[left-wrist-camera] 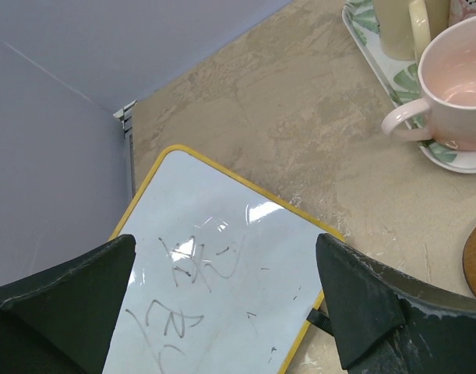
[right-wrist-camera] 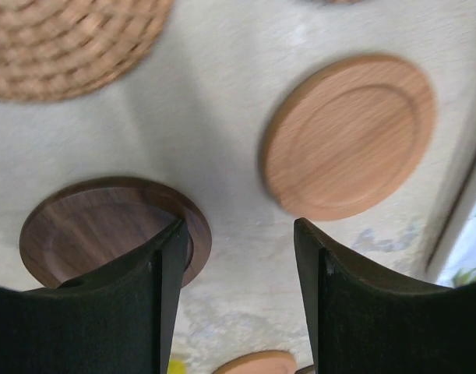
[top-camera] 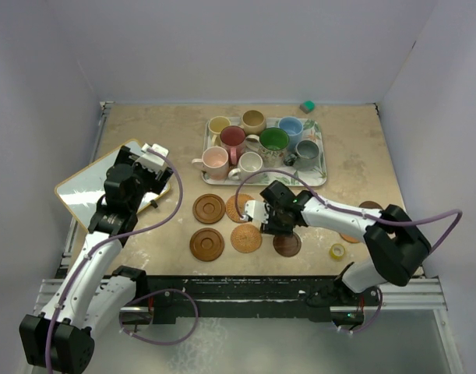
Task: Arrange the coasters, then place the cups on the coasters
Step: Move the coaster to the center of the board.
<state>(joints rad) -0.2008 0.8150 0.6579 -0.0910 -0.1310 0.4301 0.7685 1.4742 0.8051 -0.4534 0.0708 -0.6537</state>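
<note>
Several cups stand on the leaf-print tray (top-camera: pixel 322 181), among them pink (top-camera: pixel 215 162), white (top-camera: pixel 249 164), dark red (top-camera: pixel 233 139) and green (top-camera: pixel 273 140). Round coasters lie in front of it: two ringed brown ones (top-camera: pixel 209 208) (top-camera: pixel 206 244), two woven ones (top-camera: pixel 246 238) and a dark one (top-camera: pixel 287 244). My right gripper (top-camera: pixel 269 221) hovers low among them, open and holding nothing. In the right wrist view its gap (right-wrist-camera: pixel 238 257) shows bare table between the dark coaster (right-wrist-camera: pixel 89 234) and a light wooden coaster (right-wrist-camera: pixel 350 132). My left gripper (top-camera: pixel 155 153) is open over the whiteboard (left-wrist-camera: pixel 214 280), with the pink cup (left-wrist-camera: pixel 456 86) to its right.
A yellow-framed whiteboard (top-camera: pixel 86 187) lies at the left edge. A small yellow tape roll (top-camera: pixel 337 251) sits near the front right. A little green block (top-camera: pixel 307 106) rests by the back wall. More coasters (top-camera: pixel 370 206) lie partly hidden behind the right arm.
</note>
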